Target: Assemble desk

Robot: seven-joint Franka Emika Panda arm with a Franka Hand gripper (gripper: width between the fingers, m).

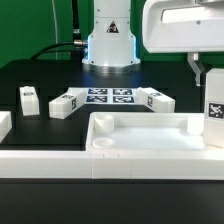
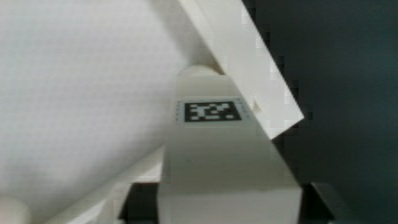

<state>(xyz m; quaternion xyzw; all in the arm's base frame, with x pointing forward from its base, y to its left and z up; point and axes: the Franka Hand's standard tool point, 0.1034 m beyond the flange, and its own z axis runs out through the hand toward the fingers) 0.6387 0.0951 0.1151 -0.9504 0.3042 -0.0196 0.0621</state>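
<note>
Scene: a black desk [image 1: 40, 75] carrying the parts of a white plastic furniture kit, with the robot base [image 1: 108, 45] at the far edge.
Tabletop: the large shallow rimmed tabletop [image 1: 140, 148] [image 2: 80, 90] lies flat near the front of the desk, towards the exterior view's right. Its open side faces up, and a round socket shows in its near corner on the exterior view's left.
Hand: the hand [image 1: 203, 72] [image 2: 222, 205] hangs over the tabletop's end on the exterior view's right. It is closed part-way on a leg, with a dark finger [image 2: 317, 203] on either flank of it in the wrist view.
Held leg: the held leg [image 1: 213, 108] [image 2: 217, 160] is upright, with a black-and-white tag [image 2: 214, 110] on the face turned to the wrist camera. Its lower end meets the tabletop's rim at a corner. Whether it sits in a socket cannot be told.
Loose legs: three loose legs lie on the desk behind the tabletop, well apart from the hand. Two [image 1: 28, 100] [image 1: 65, 103] are to the exterior view's left of the marker board and one [image 1: 156, 100] is just to its right.
Marker board: the marker board [image 1: 108, 96] lies flat in front of the robot base, between the loose legs.
Rail: a long white rail [image 1: 45, 163] runs across the front of the desk, in front of the tabletop.
</note>
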